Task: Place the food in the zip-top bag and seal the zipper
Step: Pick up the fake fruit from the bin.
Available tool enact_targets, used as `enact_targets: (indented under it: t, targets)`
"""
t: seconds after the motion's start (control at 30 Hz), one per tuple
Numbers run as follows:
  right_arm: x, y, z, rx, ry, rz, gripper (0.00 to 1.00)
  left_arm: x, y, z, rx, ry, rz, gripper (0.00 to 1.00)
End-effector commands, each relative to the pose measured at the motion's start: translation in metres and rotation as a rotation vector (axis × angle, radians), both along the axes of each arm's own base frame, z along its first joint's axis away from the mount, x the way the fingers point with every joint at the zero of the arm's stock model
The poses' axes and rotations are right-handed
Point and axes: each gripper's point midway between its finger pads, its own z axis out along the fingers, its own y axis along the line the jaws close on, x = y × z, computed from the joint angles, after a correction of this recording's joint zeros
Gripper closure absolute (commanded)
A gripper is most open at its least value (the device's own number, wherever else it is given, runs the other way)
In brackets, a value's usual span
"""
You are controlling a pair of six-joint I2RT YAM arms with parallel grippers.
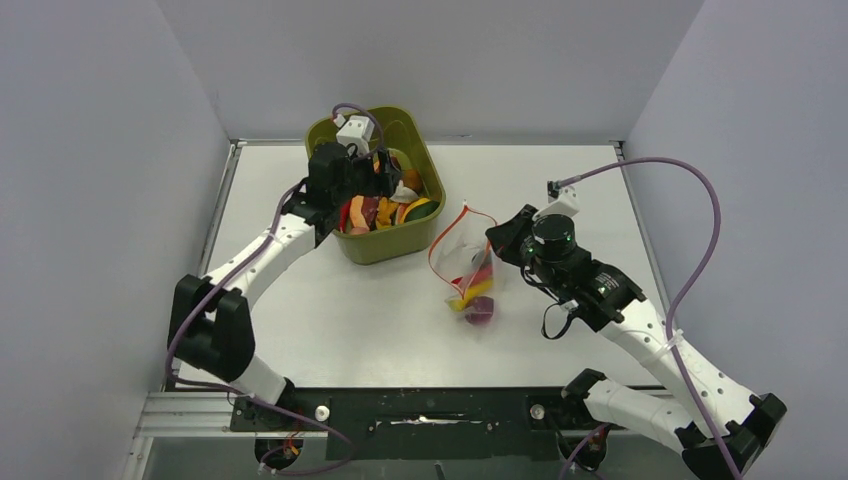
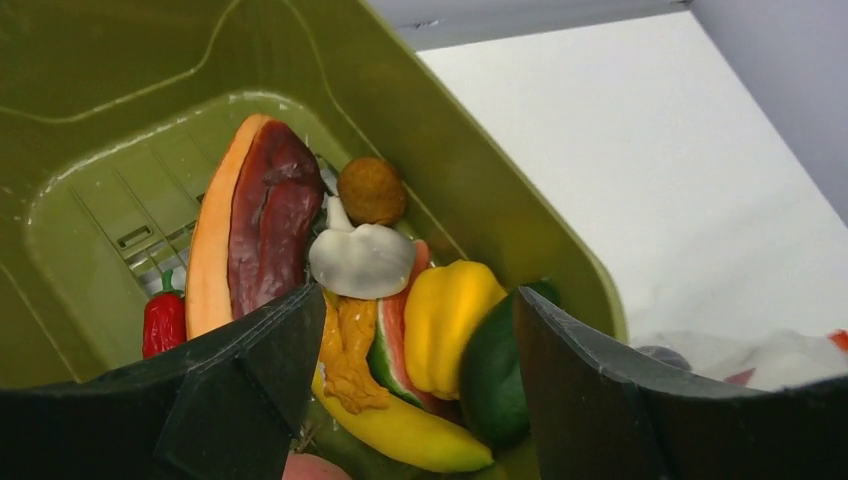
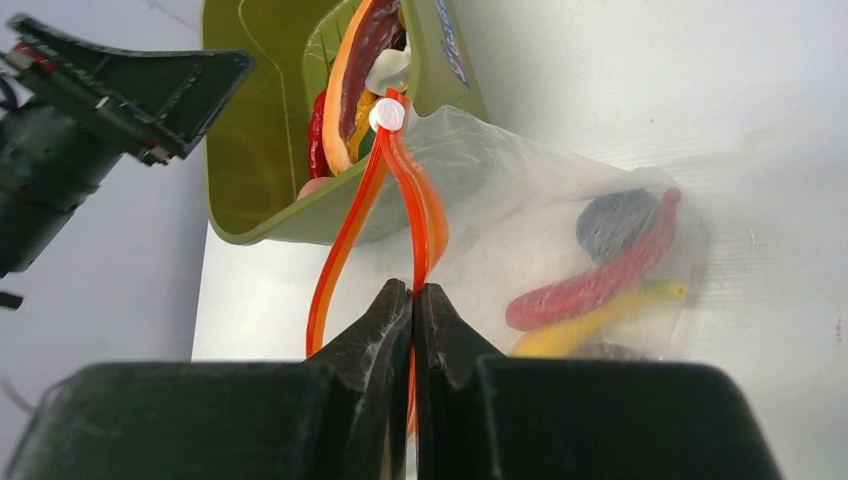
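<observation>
Right gripper [image 3: 413, 290], lower centre, clamps clear floppy plastic bag [image 3: 520, 230] by its red-orange zipper strip [image 3: 432, 225]; left gripper [image 2: 418, 295] gapes empty; slippage could shut the mouth.

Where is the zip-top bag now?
Top view: the zip-top bag lies right of centre on the table, beside the green bin, its zipper pinched by the right gripper.
</observation>
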Motion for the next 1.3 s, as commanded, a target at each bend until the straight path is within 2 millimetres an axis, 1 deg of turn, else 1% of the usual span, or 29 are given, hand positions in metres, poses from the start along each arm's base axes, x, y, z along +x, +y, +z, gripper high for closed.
enact_targets:
  t: [0.0,0.2,0.27,0.3,0.37,0.4,0.47,0.53,0.67,0.93,1.13,1.27]
  targets:
    - [0.009,-0.002,0.033,0.027,-0.084,-0.022,1.0,0.022,-0.004,-0.007,-0.039,0.059,-0.085,0.32]
    - [0.01,0.001,0.035,0.026,-0.083,-0.015,1.0,0.058,-0.011,-0.033,-0.064,0.108,-0.179,0.29]
    - [0.01,0.003,0.037,0.027,-0.084,-0.012,1.0,0.071,-0.012,-0.038,-0.074,0.109,-0.191,0.29]
    - [0.01,0.004,0.038,0.029,-0.086,-0.012,1.0,0.077,-0.012,-0.037,-0.085,0.103,-0.201,0.29]
    - [0.011,0.005,0.038,0.029,-0.086,-0.013,1.0,0.086,-0.017,-0.039,-0.099,0.105,-0.222,0.28]
    - [0.011,0.005,0.038,0.028,-0.085,-0.013,1.0,0.091,-0.019,-0.046,-0.1,0.115,-0.229,0.28]
    - [0.011,0.007,0.036,0.025,-0.079,-0.011,1.0,0.099,-0.023,-0.05,-0.102,0.116,-0.24,0.28]
    - [0.011,0.007,0.035,0.024,-0.077,-0.013,1.0,0.102,-0.031,-0.056,-0.11,0.132,-0.277,0.28]
    - [0.012,0.007,0.035,0.019,-0.076,-0.015,1.0,0.114,-0.036,-0.074,-0.108,0.154,-0.287,0.28]
    - [0.011,0.011,0.035,0.016,-0.069,-0.013,1.0,0.131,-0.041,-0.106,-0.081,0.178,-0.3,0.28]
    - [0.011,0.01,0.035,0.007,-0.066,-0.018,1.0,0.133,-0.054,-0.128,-0.102,0.209,-0.381,0.28]
    - [0.011,0.01,0.034,0.005,-0.068,-0.02,1.0,0.133,-0.058,-0.134,-0.118,0.216,-0.391,0.3]
